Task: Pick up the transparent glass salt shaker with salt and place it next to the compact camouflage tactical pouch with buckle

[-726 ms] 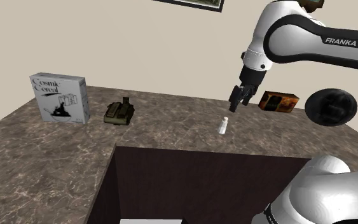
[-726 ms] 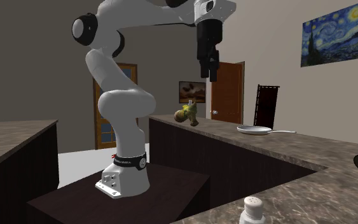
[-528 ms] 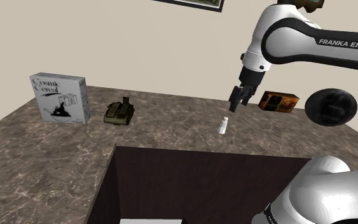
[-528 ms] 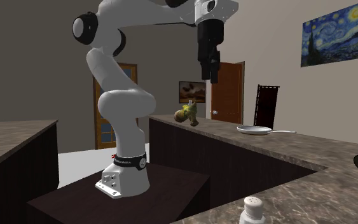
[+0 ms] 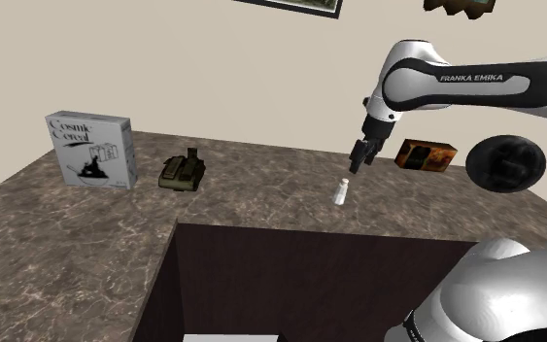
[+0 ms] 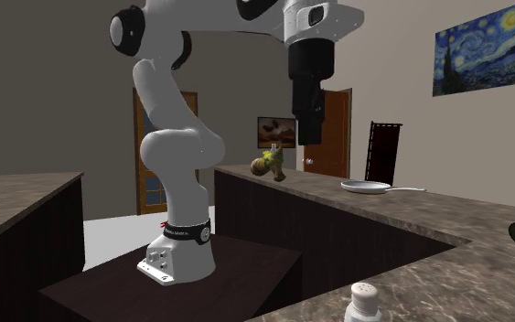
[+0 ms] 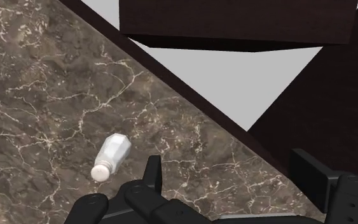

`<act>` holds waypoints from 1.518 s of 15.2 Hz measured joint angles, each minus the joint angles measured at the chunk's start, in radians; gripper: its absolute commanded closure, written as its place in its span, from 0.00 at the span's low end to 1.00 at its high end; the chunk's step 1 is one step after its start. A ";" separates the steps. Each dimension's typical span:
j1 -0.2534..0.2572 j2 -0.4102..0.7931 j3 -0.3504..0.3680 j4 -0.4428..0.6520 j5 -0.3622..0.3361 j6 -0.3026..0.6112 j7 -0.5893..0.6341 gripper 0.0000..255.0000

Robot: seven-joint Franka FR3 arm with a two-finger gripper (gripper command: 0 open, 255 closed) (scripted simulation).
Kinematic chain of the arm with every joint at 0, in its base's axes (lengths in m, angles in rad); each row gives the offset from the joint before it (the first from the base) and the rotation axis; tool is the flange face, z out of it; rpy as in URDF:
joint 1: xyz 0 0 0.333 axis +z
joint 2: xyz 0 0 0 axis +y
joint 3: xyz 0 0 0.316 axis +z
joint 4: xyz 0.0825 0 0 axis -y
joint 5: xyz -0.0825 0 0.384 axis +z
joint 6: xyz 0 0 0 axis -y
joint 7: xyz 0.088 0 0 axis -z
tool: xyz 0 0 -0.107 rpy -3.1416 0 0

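Salt shaker point(image 5: 340, 191) is standing upright on the dark marbled worktop point(image 5: 261, 199), close to the inner edge where the surface is dropping away toward the robot's stand; its body is looking pale and clear and it is wearing a white perforated cap, which is showing plainly in the second exterior view point(image 6: 365, 302). Nothing is touching it. The gripper point(image 5: 358, 163) is hovering well above it and a little toward the shoulder view's far right, pointing downward, and in the wrist view its two black fingers point(image 7: 151, 173) are standing wide apart with only bare worktop point(image 7: 44, 95) between them, the shaker point(image 7: 110, 156) lying just outside one finger and clear of it. In the second exterior view the gripper point(image 6: 308, 133) is hanging high over the worktop point(image 6: 447, 274) from the white arm point(image 6: 168, 137). The camouflage pouch point(image 5: 182, 172) is sitting well apart from the shaker, toward the shoulder view's left, on the same worktop. Farther left again a white cereal box point(image 5: 91, 148) is standing upright. A small orange-brown box point(image 5: 426, 154) is resting near the wall, to the shoulder view's right of the gripper.
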 measured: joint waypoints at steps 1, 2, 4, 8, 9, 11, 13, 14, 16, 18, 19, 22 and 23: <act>-0.001 0.036 -0.018 0.010 -0.001 0.025 -0.023 0.00; -0.004 0.066 -0.041 0.010 -0.004 0.054 -0.051 0.00; -0.008 0.114 -0.077 0.011 -0.003 0.097 -0.100 0.00; -0.009 0.263 -0.155 0.066 0.022 0.180 -0.214 0.00; -0.007 0.304 -0.170 0.086 0.034 0.197 -0.241 0.00; -0.008 0.377 -0.203 0.117 0.060 0.230 -0.303 0.00; -0.009 0.450 -0.228 0.156 0.093 0.253 -0.362 0.00; -0.013 0.484 -0.242 0.175 0.111 0.260 -0.395 0.00; -0.018 0.558 -0.257 0.218 0.150 0.277 -0.450 0.00; -0.022 0.596 -0.262 0.226 0.171 0.300 -0.477 0.00; -0.022 0.607 -0.263 0.225 0.177 0.311 -0.483 0.00; -0.023 0.630 -0.262 0.205 0.192 0.350 -0.496 0.00; -0.023 0.643 -0.262 0.199 0.201 0.368 -0.503 0.00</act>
